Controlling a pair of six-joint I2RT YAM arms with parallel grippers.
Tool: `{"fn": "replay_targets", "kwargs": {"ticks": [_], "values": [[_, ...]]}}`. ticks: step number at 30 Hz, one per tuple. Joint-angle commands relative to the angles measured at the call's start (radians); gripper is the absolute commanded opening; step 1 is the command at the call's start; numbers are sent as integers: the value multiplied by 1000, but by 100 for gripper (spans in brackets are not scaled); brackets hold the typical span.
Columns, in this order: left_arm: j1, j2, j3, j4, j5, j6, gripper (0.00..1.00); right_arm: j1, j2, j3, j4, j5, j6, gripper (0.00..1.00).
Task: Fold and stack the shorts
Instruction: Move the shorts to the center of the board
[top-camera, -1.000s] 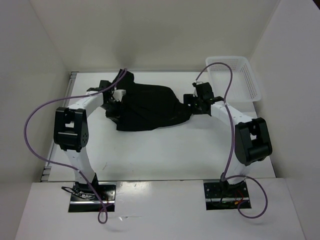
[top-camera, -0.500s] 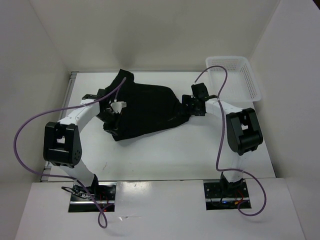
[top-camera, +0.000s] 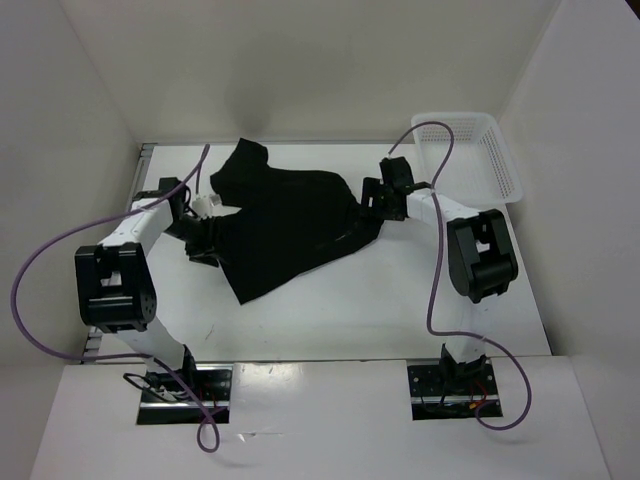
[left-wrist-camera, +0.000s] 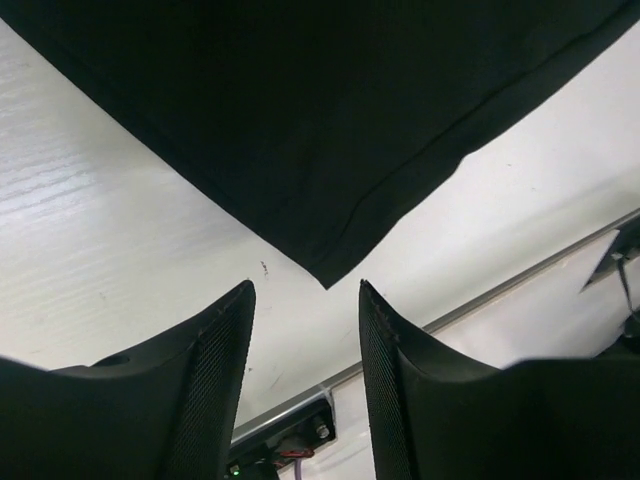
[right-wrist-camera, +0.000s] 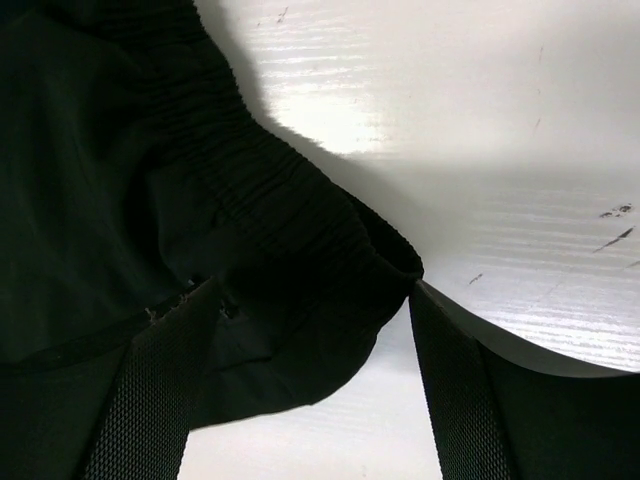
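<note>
Top external view is showing the shorts (top-camera: 290, 215) lying spread and rumpled on the far middle of the desk (top-camera: 400, 290), in a single loose layer as far as can be seen; no tidy fold is showing, and nothing is lying in the white basket (top-camera: 503, 160) at the far right, so I am judging the task to be at its start, with the flattening, the folding and the stacking all left to do; the left gripper (top-camera: 205, 235) is sitting at the garment's left edge and the right gripper (top-camera: 368, 200) at its right end; the long axis is running left to right with a slight slant, the bunched waist end pointing right and the wider leg end fanning left, one corner reaching far-left and another pointing near-left.

Left wrist view is showing the left gripper (left-wrist-camera: 305, 290) released, its two fingers (left-wrist-camera: 215, 370) standing apart with only bare desk (left-wrist-camera: 120, 250) between them; the shorts (left-wrist-camera: 300, 100) are lying just beyond the tips, a hemmed corner pointing back toward the gap without touching either finger.

Right wrist view is showing the right gripper (right-wrist-camera: 310, 295) spread wide, straddling the gathered elastic waistband (right-wrist-camera: 290, 220) of the shorts (right-wrist-camera: 150, 200); the fabric is sitting between the fingers and brushing the right one, but it is not looking pinched, so I am reading this as released and ready to close; pale desk (right-wrist-camera: 450, 120) is showing beyond the waistband on the right.
</note>
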Motion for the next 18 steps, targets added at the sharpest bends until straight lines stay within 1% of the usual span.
{"fn": "replay_targets", "kwargs": {"ticks": [1,3,6,7,9,11,12,13,15,16,17,18], "values": [[-26,16,-23,63,-26,5,54,1,34,40,40,30,23,81],[-36,34,-23,63,-70,5,55,1,34,40,40,41,33,79],[-120,47,-43,40,-129,5,56,1,45,40,31,67,33,78],[-181,31,-43,40,-138,5,56,1,45,40,31,76,33,78],[-235,13,-72,40,-147,5,63,1,45,40,31,118,33,77],[-293,1,-85,53,-193,5,69,1,45,51,31,142,33,77],[-309,1,-105,85,-261,5,72,1,45,51,31,161,33,77],[-327,1,-118,97,-300,5,72,1,45,60,31,161,33,77],[-382,1,-139,134,-386,5,76,1,45,60,22,161,23,75],[-402,1,-148,143,-400,5,78,1,45,60,22,161,23,75],[-420,1,-148,157,-411,5,78,1,45,60,22,161,23,75],[-457,1,-148,157,-422,5,80,1,54,48,22,161,23,75]]}}
